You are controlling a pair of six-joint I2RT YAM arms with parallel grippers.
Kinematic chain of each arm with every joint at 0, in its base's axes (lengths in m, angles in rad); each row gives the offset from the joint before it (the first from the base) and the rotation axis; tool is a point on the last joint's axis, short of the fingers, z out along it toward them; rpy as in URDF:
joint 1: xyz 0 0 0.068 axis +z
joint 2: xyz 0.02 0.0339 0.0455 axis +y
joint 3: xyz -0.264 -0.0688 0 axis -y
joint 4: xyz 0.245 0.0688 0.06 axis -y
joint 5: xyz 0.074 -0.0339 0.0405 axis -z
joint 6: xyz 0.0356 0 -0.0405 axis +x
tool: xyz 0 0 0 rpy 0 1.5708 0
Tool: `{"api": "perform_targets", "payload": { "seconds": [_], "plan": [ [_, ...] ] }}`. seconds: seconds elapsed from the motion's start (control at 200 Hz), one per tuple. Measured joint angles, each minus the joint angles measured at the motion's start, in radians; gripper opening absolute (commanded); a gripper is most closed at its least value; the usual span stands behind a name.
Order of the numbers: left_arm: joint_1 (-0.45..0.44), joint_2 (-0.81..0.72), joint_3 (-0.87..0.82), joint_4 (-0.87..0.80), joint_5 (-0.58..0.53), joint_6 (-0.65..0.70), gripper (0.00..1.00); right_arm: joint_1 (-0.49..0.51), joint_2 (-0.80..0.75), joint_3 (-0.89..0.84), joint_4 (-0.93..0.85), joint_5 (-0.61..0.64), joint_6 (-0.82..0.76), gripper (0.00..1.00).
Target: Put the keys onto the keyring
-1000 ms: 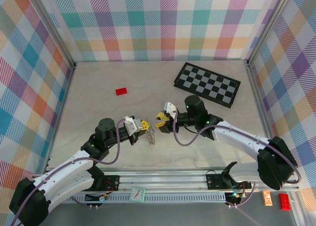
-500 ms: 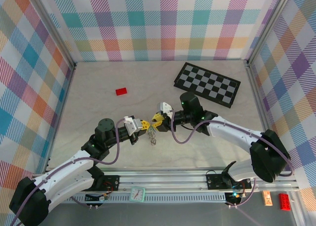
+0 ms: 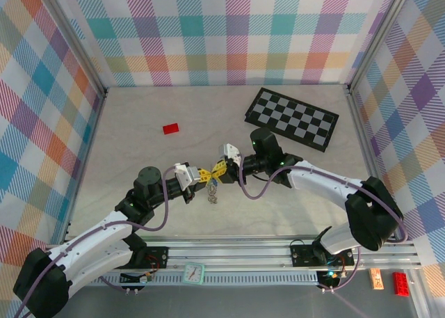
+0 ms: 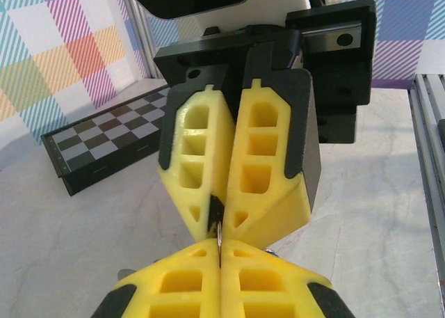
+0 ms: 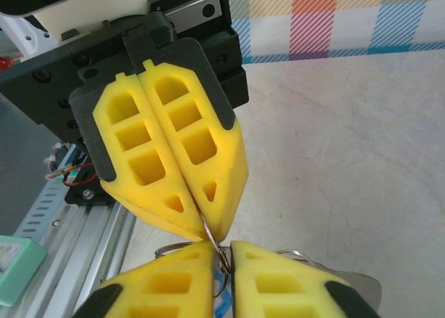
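Hanging keyring (image 3: 213,191) pinched by left gripper (image 3: 205,175), right gripper (image 3: 217,169).

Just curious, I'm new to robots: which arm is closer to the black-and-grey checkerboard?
Right. The right arm reaches up close to the near edge of the black-and-grey checkerboard; the left arm lies farther off, toward the near left.

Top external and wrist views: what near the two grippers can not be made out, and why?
Top external view: the silvery metal keyring under the left gripper and right gripper is too small to tell what hangs on it.
Left wrist view: both grippers hide nearly all of it.
Right wrist view: yellow fingers and the bottom edge hide most of it.
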Motion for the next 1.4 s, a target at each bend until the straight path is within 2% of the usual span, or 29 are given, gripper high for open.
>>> {"api": "perform_targets", "payload": {
  "seconds": [0.065, 0.125, 0.155, 0.295, 0.585, 0.71, 1.13, 1.32, 1.4],
  "plan": [
    [0.0, 0.004, 0.0, 0.007, -0.006, -0.003, 0.0, -0.004, 0.0, 0.0, 0.0, -0.006, -0.01, 0.0],
    [0.0, 0.005, 0.0, 0.006, -0.011, -0.004, 0.15, -0.004, 0.0, 0.002, -0.006, -0.006, -0.023, 0.0],
    [0.0, 0.005, 0.0, 0.006, -0.017, -0.002, 0.19, -0.004, 0.0, 0.005, -0.016, -0.006, -0.03, 0.0],
    [0.0, 0.003, 0.014, -0.037, -0.037, 0.005, 0.22, -0.003, 0.0, 0.061, -0.145, 0.013, -0.096, 0.0],
    [0.0, 0.004, 0.108, -0.22, -0.07, 0.077, 0.1, 0.008, 0.001, 0.228, -0.42, 0.093, -0.238, 0.0],
    [0.0, 0.018, 0.129, -0.266, -0.068, 0.102, 0.12, 0.021, 0.003, 0.245, -0.486, 0.126, -0.285, 0.0],
    [0.0, 0.067, 0.143, -0.274, -0.041, 0.111, 0.15, 0.059, 0.041, 0.289, -0.56, 0.186, -0.33, 0.0],
    [-0.001, 0.071, 0.148, -0.293, -0.021, 0.124, 0.0, 0.063, 0.045, 0.296, -0.567, 0.203, -0.337, 0.0],
    [-0.001, 0.075, 0.149, -0.296, -0.016, 0.135, 0.0, 0.063, 0.045, 0.296, -0.568, 0.204, -0.337, 0.0]
  ]
}}
